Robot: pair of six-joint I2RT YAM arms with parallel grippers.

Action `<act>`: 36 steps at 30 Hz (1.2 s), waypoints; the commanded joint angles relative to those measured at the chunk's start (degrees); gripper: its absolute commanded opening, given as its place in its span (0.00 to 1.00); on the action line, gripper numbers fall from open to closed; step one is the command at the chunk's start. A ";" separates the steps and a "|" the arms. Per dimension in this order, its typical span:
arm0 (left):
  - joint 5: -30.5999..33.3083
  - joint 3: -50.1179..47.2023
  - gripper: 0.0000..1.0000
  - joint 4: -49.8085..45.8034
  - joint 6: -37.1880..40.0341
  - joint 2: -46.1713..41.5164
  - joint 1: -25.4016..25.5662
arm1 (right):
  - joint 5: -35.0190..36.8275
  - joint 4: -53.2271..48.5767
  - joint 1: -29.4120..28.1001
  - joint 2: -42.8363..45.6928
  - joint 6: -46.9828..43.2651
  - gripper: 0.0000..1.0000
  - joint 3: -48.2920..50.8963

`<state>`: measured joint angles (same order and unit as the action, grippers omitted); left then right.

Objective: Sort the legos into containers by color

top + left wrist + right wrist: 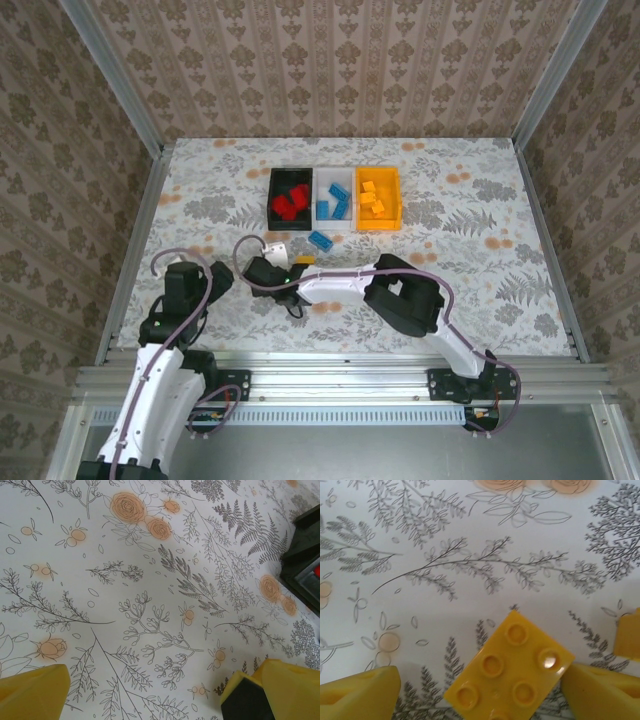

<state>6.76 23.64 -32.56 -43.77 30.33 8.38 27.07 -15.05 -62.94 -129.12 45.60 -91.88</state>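
Well left of the white bin (322, 180) and nearer the arm bases, the left gripper (147, 695) hangs over the flowered table (480, 270), jaws spread wide and empty. Closer to the white bin, on that same side, the right gripper (480, 692) stands released around an orange-yellow brick (512, 675) lying studs-up, one corner against one finger, the other finger clear. The black bin (290, 172) holding red bricks (290, 203) sits just left of the white bin, blue bricks (337, 205) lie inside it, a loose blue brick (320, 240) lies just in front, and the orange-yellow bin (378, 224) with yellow bricks (372, 197) sits just right.
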 commanded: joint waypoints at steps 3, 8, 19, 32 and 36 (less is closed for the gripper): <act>-1.82 -0.69 1.00 1.79 0.50 0.00 -1.00 | 4.56 -3.41 2.91 -4.09 -2.08 0.81 -2.14; -2.52 -0.48 1.00 1.79 1.19 0.00 -1.60 | 3.53 -1.46 2.75 -4.39 -2.72 0.65 -1.01; -4.83 -1.31 1.00 5.08 0.88 3.02 -2.05 | 2.74 6.30 0.81 0.25 -11.16 0.56 4.39; -6.68 -1.48 1.00 7.75 0.48 5.53 -2.06 | -1.43 8.36 0.45 8.50 -16.94 0.59 8.87; -6.98 -1.37 1.00 7.82 0.44 5.44 -2.05 | -1.05 7.75 0.60 9.75 -17.77 0.59 9.18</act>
<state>0.89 22.35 -25.87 -43.75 35.79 6.96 26.57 -6.83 -62.30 -122.17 29.85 -83.77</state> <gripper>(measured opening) 0.997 0.585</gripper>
